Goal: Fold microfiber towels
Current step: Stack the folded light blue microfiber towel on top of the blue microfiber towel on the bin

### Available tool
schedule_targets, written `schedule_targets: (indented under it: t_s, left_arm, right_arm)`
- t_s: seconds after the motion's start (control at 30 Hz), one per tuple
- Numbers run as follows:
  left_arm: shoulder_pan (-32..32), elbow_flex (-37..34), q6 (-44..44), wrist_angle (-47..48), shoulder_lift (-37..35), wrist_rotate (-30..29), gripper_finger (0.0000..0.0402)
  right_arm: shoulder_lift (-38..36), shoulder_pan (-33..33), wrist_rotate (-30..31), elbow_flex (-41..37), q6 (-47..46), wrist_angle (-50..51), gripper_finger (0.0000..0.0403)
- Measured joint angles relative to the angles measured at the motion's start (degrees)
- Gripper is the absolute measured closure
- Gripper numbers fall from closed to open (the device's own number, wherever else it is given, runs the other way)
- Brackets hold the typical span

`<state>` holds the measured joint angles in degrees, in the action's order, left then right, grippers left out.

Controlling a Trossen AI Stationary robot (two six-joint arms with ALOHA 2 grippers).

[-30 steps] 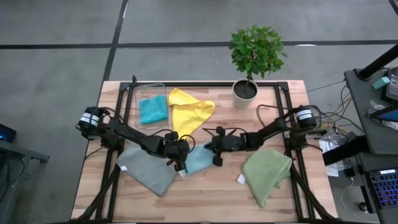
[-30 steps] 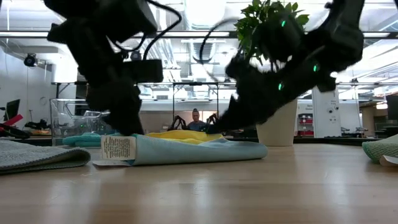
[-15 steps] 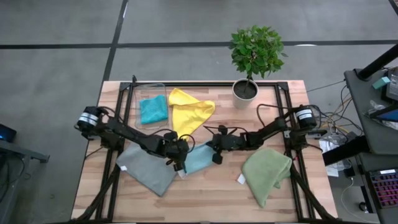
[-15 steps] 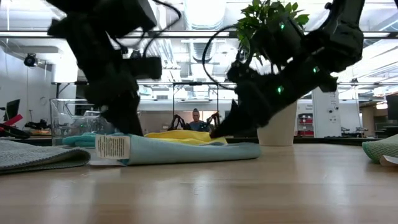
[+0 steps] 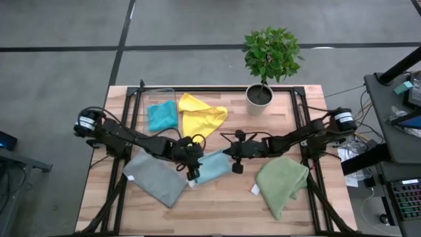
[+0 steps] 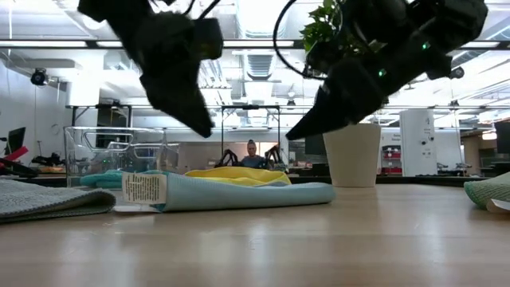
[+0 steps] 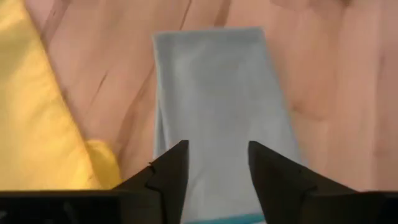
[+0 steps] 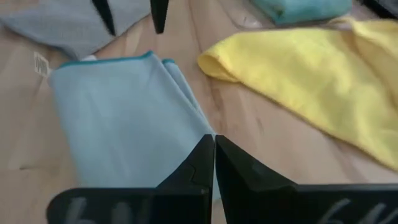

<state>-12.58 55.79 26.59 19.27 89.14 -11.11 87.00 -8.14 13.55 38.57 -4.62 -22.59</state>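
A folded light blue towel (image 5: 212,168) lies flat on the table's middle, its white tag (image 6: 143,189) at its left end. My left gripper (image 7: 217,167) hangs open just above the towel's left end, touching nothing. My right gripper (image 8: 213,149) is shut and hangs above the towel's right end (image 6: 291,135), also clear of it. A grey towel (image 5: 154,179) lies at the near left, and an olive green towel (image 5: 283,181) at the near right. A yellow towel (image 5: 200,118) lies spread behind the blue one. A teal towel (image 5: 162,116) sits in the clear bin.
A clear plastic bin (image 5: 160,99) stands at the far left. A potted plant in a white pot (image 5: 260,95) stands at the far right. Bare wood shows along the near edge (image 5: 217,210) between the grey and green towels.
Both grippers have risen off the light blue towel and now hang clear above it; the right one has also drawn slightly toward the table's right edge. The towel stays folded and flat where it was.
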Motion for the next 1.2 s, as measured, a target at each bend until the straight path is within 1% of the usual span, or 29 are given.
schedule_targets:
  t_s: [0.23, 0.33, 0.5, 0.67, 0.77, 0.87, 0.97, 1.07, 1.2]
  left_arm:
    - [3.4, 2.5, -1.8, 0.3, 5.1, 0.4, 0.0148]
    - [4.4, 2.8, -3.4, -0.5, 8.0, 0.4, 0.0123]
    - [5.4, 3.0, -4.5, -5.3, 12.2, 1.0, 0.0116]
    - [5.7, 3.7, -4.1, -6.1, 15.9, 4.5, 0.0116]
    - [5.7, 4.5, -3.1, -6.3, 17.7, 4.4, 0.0116]
    - [5.6, 4.7, -3.1, -6.3, 19.4, 5.1, 0.0121]
    - [5.3, 4.6, -3.0, -6.3, 20.0, 6.1, 0.0144]
    - [4.9, 4.5, -3.0, -6.4, 20.1, 6.0, 0.0181]
    - [4.7, 4.5, -3.0, -7.0, 20.1, 6.3, 0.0245]
  right_arm:
    - [-4.6, 0.0, 0.0, -3.2, 2.1, 0.2, 0.0394]
    - [-5.3, 0.0, 0.0, -4.8, 2.1, 0.4, 0.0394]
    - [-5.2, 0.0, 0.0, -6.4, 1.7, -0.8, 0.0394]
    - [-5.1, 0.0, 0.0, -6.9, 1.7, -2.5, 0.0394]
    - [-5.1, 0.0, 0.0, -6.9, 1.7, -2.6, 0.0394]
    - [-5.1, 0.0, 0.0, -7.0, 1.7, -2.7, 0.0394]
    - [-5.1, 0.0, 0.0, -7.0, 1.7, -2.8, 0.0394]
    - [-5.1, 0.0, 0.0, -7.0, 1.8, -2.8, 0.0394]
    - [-5.1, 0.0, 0.0, -7.0, 1.9, -2.8, 0.0394]
